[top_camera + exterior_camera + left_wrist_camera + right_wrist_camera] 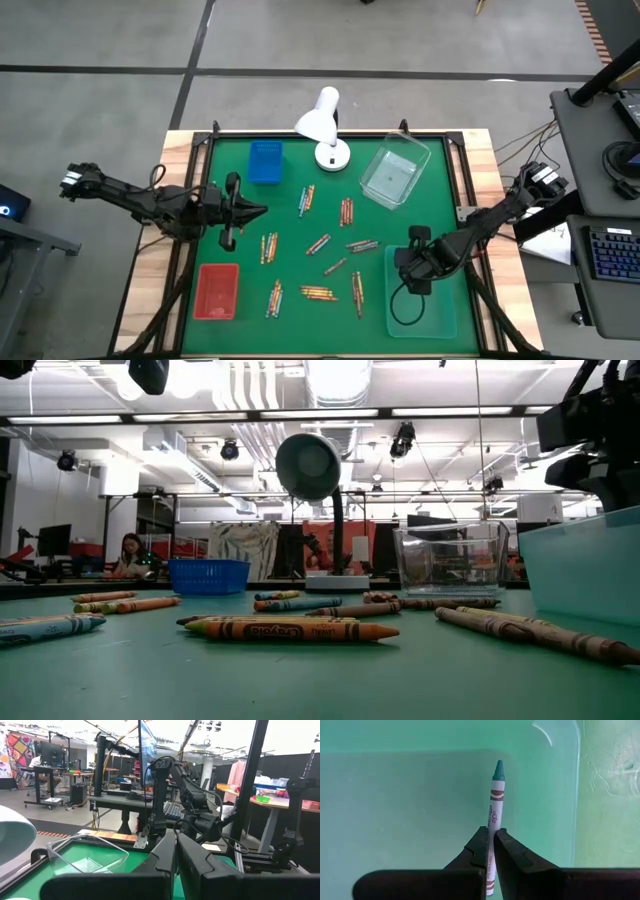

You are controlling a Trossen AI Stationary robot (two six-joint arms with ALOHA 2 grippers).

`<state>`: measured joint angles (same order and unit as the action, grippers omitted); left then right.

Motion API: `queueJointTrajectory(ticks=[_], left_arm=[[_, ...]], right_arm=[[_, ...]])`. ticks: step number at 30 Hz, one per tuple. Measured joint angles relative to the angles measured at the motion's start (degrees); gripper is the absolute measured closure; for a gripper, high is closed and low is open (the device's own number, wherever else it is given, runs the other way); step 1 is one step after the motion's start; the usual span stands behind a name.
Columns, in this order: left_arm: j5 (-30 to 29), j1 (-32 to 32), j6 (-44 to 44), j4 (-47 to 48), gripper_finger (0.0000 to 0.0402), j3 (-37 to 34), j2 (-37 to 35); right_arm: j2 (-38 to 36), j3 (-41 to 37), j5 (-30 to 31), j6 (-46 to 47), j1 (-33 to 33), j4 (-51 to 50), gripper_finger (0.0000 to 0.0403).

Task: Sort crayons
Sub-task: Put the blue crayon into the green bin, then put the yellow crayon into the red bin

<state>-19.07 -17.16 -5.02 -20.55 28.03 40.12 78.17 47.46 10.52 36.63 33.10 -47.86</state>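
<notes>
**Right gripper pinching a green crayon over the pale green tray**

Right gripper (490,845) is clamped on a green crayon (495,805). You've got it by the lower half of the wrapper; long axis runs straight out along the fingers, green tip pointing away from the wrist cam. Pale green tray (420,795) fills the wrist view behind it. In the high view the gripper (412,285) sits over that tray (440,320) at the table's front right. Can't tell if the crayon touches the tray floor.

Left gripper (172,865) is fully shut w/ nothing in it, parked over the left side of the green mat (300,160), above mat level.

Rest of the crayons (318,293) lie flat, scattered mid-mat in small bunches, axes mixed: some run front-to-back, some sideways, some diagonal. In the low view an orange one (290,629) lies broadside to the cam, tip to the right.

Other items: blue tray (265,161) back left, red tray (217,290) front left, clear tray (393,174) back right, white desk lamp (322,125) at back centre.
</notes>
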Motion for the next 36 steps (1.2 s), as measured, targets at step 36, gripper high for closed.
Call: queueJointTrajectory(ticks=[36], left_arm=[[0.0,0.0,-1.2,0.0,0.0402,0.0,0.2]], right_arm=[[-1.4,2.9,-3.5,6.9,-0.5,0.1,0.0349]])
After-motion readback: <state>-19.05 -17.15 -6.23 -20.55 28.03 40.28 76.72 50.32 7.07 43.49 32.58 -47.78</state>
